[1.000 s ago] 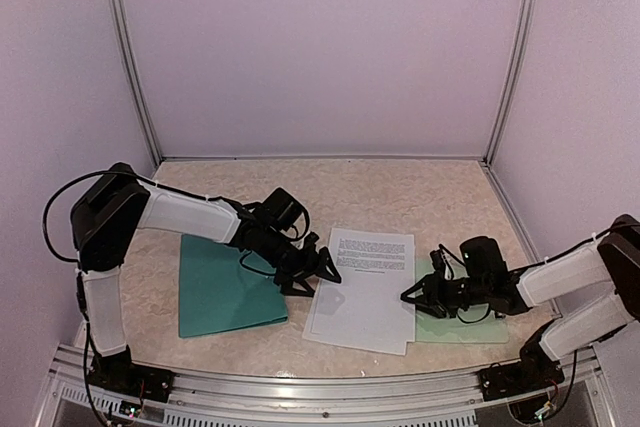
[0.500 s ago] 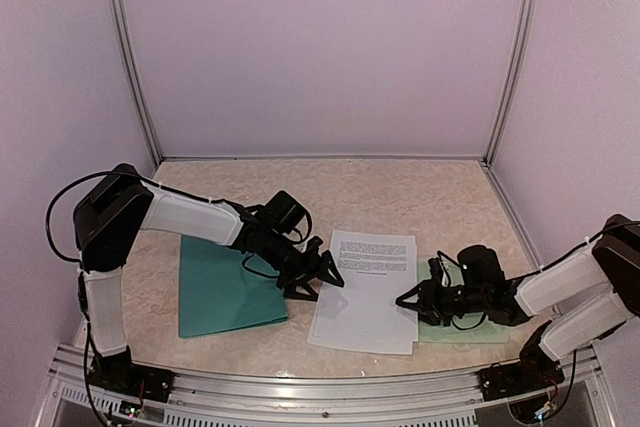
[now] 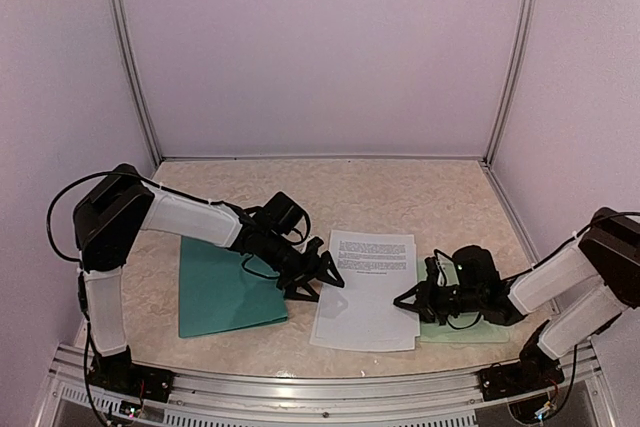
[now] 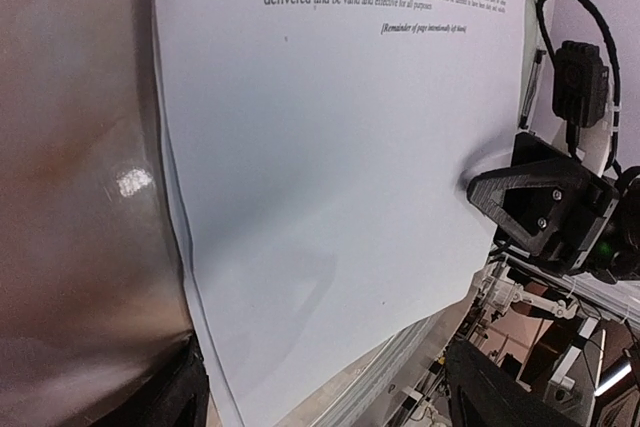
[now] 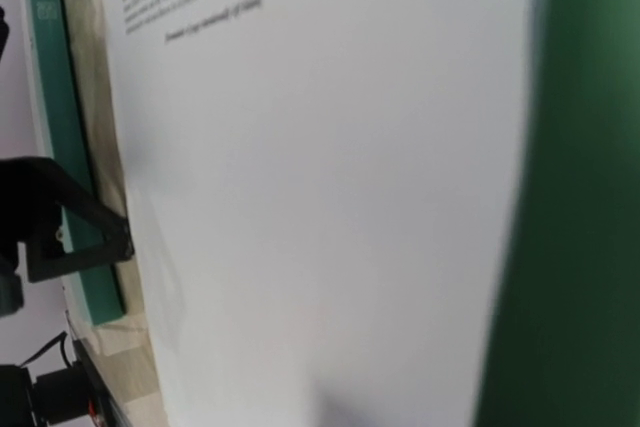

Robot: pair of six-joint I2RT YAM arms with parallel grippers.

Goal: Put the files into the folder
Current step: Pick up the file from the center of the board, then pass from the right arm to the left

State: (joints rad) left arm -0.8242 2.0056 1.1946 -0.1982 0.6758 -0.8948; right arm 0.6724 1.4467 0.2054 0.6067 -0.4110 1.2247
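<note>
Left claw (image 3: 330,288) stands wide, gripping nothing, beside the files (image 3: 368,297) — for the right claw (image 3: 405,304) I cannot tell.

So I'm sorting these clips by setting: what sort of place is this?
Most likely a lab robot test cell, not an office: plain pale walls framed by aluminium posts, a left arm and right arm bolted to a rail at the near edge, printed paper sheets beside a teal folder.

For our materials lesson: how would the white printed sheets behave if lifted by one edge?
The sheets look thin and lie flat, so they would probably droop. Their edges sit slightly offset, so they may slide apart. Being light, they could skid on the glossy table.
</note>
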